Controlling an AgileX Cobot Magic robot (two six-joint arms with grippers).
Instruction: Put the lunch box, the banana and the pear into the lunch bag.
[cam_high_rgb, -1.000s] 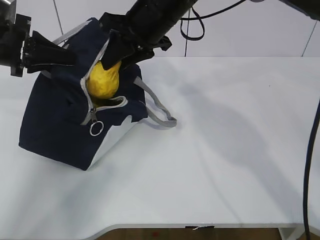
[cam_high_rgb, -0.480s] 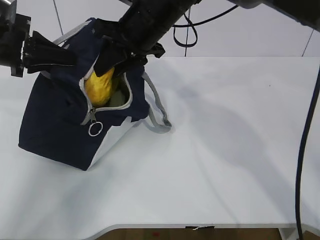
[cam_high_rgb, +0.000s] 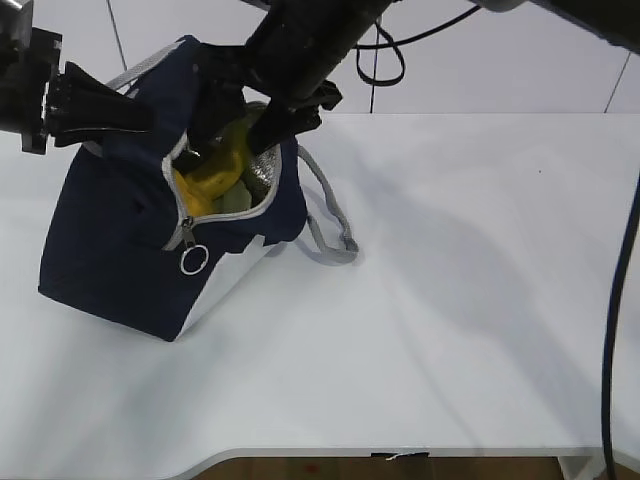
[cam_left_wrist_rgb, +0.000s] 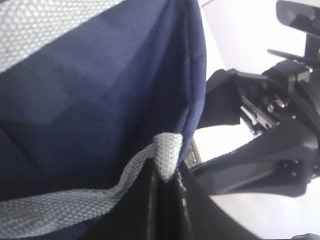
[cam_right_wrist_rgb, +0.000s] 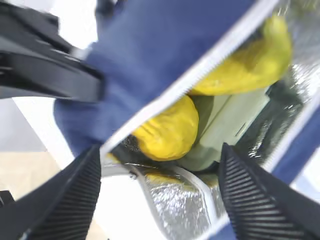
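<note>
The lunch bag (cam_high_rgb: 150, 230) sits at the far left of the white counter (cam_high_rgb: 450, 300), tipped so that its unzipped mouth faces up and to the right. Its metal ring pull (cam_high_rgb: 193, 260) hangs at the low end of the grey zipper, above the white lower panel, and one grey handle (cam_high_rgb: 328, 222) trails onto the counter just right of the bag.

The left gripper (cam_left_wrist_rgb: 167, 182) comes in from the left edge and has its fingers pressed together on the other grey handle (cam_left_wrist_rgb: 75, 197) at the bag's top left edge, holding that side up.

The right gripper (cam_right_wrist_rgb: 160, 190) reaches down from the far side into the bag's mouth. Its ribbed fingers (cam_right_wrist_rgb: 260, 200) stand wide apart, one on each side of the opening, with nothing between them.

Inside, against the silver lining, the pear (cam_right_wrist_rgb: 167, 129) lies loose just below the zipper edge, touching the pale green lid of the lunch box (cam_right_wrist_rgb: 225, 127) beside it. The banana (cam_right_wrist_rgb: 250, 62) lies farther in, along the top of the lunch box. From the exterior view the yellow fruit (cam_high_rgb: 215, 170) shows in the opening under the right arm
</note>
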